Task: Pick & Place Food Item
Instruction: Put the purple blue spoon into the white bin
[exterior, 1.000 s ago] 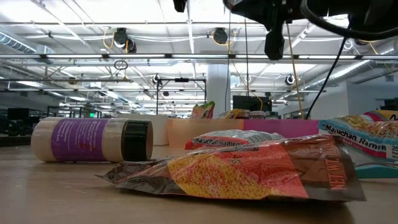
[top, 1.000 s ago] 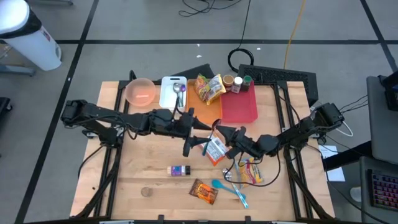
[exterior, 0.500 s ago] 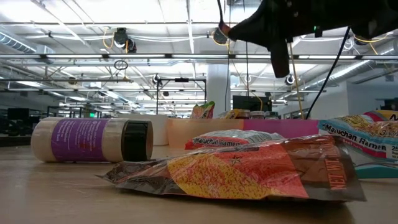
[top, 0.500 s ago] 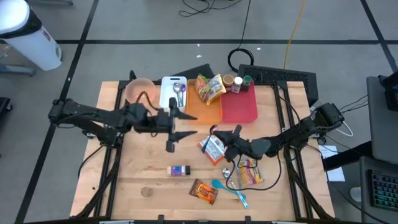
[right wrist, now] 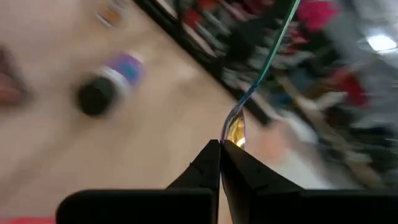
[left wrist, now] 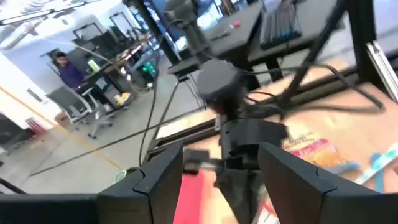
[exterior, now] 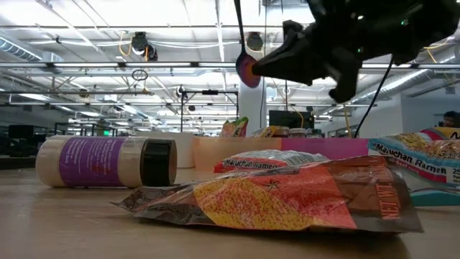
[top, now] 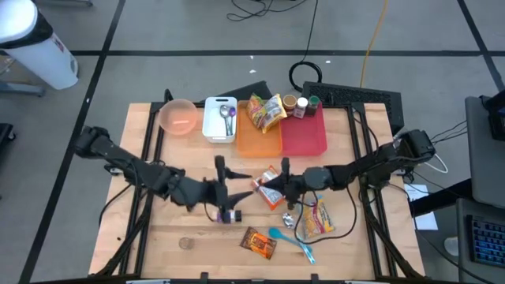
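Your right gripper (top: 282, 188) sits near the centre of the high view, its fingers (right wrist: 214, 167) pinched fully together. In the right wrist view a thin greenish stem with a small spoon-like end rises from right between the fingertips, but you cannot tell for sure that it is gripped. Just beside that gripper, but well below it, lies the Maruchan ramen packet (top: 271, 186) on the wooden surface (top: 181, 225).

Your left gripper (top: 222, 193) is left of centre in the high view, its fingers (left wrist: 158, 180) spread apart and holding nothing. Directly below it in the frame lies the small purple-labelled jar (top: 227, 216) on its side.

Lower in the high view you have a brown snack bag (top: 259, 242), a blue spoon (top: 290, 241) and a yellow packet (top: 319, 219). Along the top edge of the surface stand a pink bowl (top: 178, 117), a white tray (top: 219, 118), an orange board (top: 259, 136) and a red board (top: 304, 132).
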{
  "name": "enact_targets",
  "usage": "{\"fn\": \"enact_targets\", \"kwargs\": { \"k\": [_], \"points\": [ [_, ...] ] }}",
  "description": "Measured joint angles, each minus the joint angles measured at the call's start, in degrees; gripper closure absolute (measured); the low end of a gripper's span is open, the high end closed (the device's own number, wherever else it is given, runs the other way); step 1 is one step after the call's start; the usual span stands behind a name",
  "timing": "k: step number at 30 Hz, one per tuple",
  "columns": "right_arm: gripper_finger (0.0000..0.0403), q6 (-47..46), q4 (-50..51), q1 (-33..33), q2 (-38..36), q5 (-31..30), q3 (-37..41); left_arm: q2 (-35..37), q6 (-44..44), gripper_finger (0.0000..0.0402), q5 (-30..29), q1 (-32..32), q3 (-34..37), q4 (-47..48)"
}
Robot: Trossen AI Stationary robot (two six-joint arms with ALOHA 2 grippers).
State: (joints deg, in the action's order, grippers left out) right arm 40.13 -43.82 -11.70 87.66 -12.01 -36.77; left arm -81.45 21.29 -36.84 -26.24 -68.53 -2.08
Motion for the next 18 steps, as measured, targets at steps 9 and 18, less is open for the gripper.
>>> {"fn": "enact_targets", "kwargs": {
  "k": [9, 18],
  "points": [
    [0.0403, -12.6, 4.7, 7.1, 0.0, 18.2, 0.0, -14.3, -14.3, 0.0183, 1.8, 1.4, -26.2, 36.0],
    [0.0403, -11.8, 7.2, 7.2, 0.0, 18.1, 0.0, -23.5, -27.8, 0.0183, 12.9, 7.7, -44.2, 60.6]
  ]
}}
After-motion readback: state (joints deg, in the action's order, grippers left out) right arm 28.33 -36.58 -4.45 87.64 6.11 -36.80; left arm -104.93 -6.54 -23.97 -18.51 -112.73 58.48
